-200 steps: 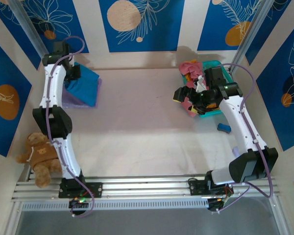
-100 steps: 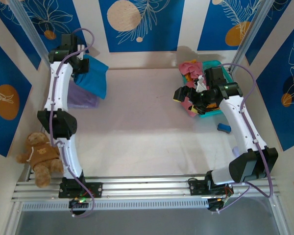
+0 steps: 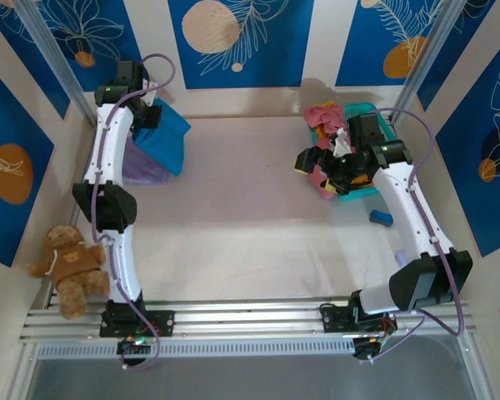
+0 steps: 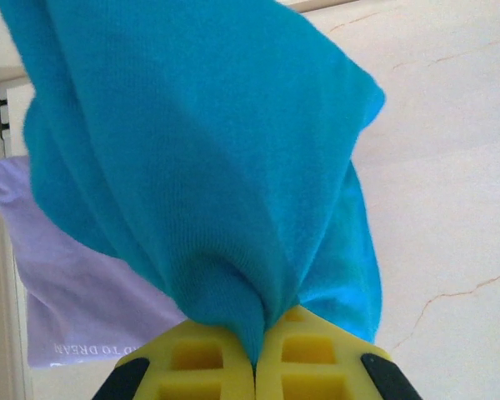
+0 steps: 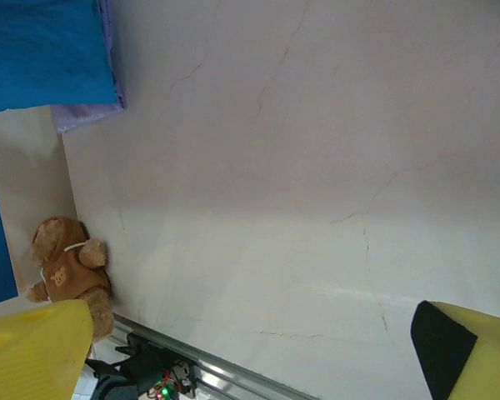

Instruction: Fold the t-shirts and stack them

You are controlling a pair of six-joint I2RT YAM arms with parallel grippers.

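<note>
Hanging from the L gripper (image 4: 254,365), whose yellow jaws are pinched tight on a bunch of cloth, the teal-blue t-shirt (image 3: 165,137) droops over the far-L corner of the table (image 3: 233,225). Over the last sec the L arm has swung to the right & slightly up, taking the shirt w/ it, so it still dangles. The lavender t-shirt (image 3: 137,167) lies flat on the table beneath, partly hidden by the teal one. The R gripper (image 3: 311,160) hasn't budged. It hovers by the turquoise basket (image 3: 360,193) at far R, jaws wide apart w/ nothing between them. Pink t-shirts (image 3: 323,112) are heaped in the basket, one spilling over its edge. My read: teal shirt is prob. being re-laid for a fold or for stacking on the lavender one, so the job is at an early stage & the pink shirts look unfolded.
</note>
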